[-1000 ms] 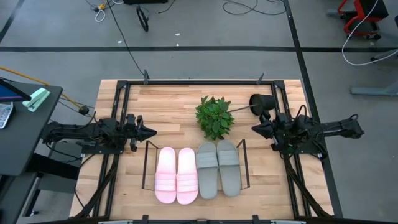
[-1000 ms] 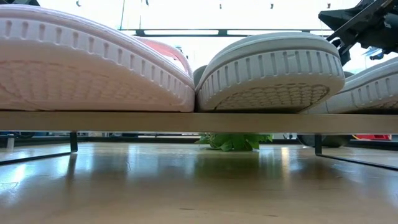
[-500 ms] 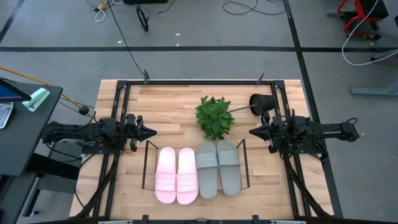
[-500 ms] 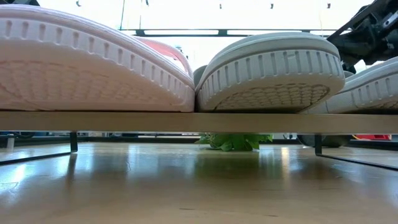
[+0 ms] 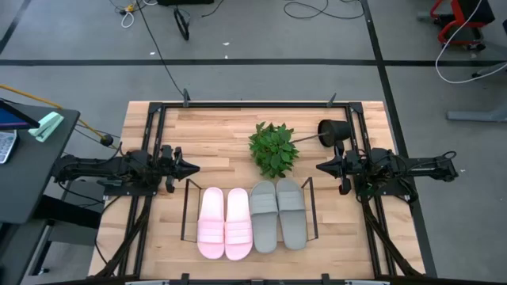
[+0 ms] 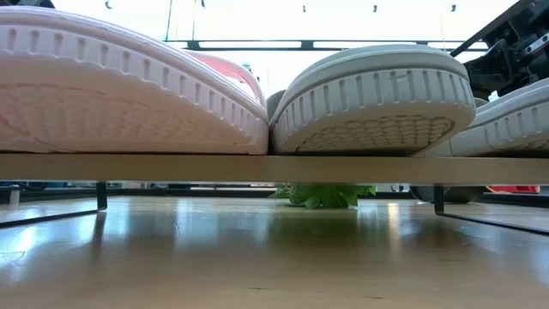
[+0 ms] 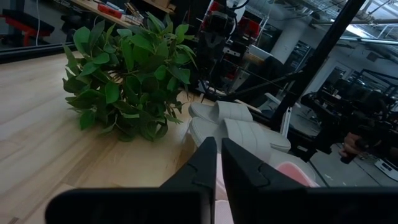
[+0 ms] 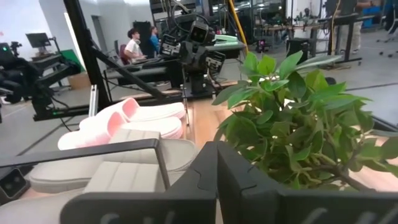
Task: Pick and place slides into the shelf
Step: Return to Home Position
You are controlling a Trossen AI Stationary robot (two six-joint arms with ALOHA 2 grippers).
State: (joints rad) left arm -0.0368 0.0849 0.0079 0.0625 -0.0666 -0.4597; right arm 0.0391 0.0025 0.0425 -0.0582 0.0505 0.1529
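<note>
The pink slides [image 5: 225,222] and grey slides [image 5: 278,214] sit side by side on the shelf [image 5: 187,207]. They appear to be light, pliant foam, so the wide strap is the likely hold (ribbed soles should resist slipping). The left gripper [image 5: 192,168] and right gripper [image 5: 321,167] wait at opposite table [image 5: 222,127] edges, fingers pressed together, holding nothing. The shelf board under the soles is covered.

- The shelf [image 5: 188,210] stands at the near middle of the worktop [image 5: 214,134].
- Four slides lie side by side on it: the left pair [image 5: 225,223] and the right pair [image 5: 278,214], touching each other.
- The plant [image 5: 273,148] sits just behind the shelf.
- The left tool [image 5: 192,168] is left of the plant and the right tool [image 5: 320,167] right of it, each pointing inward.
</note>
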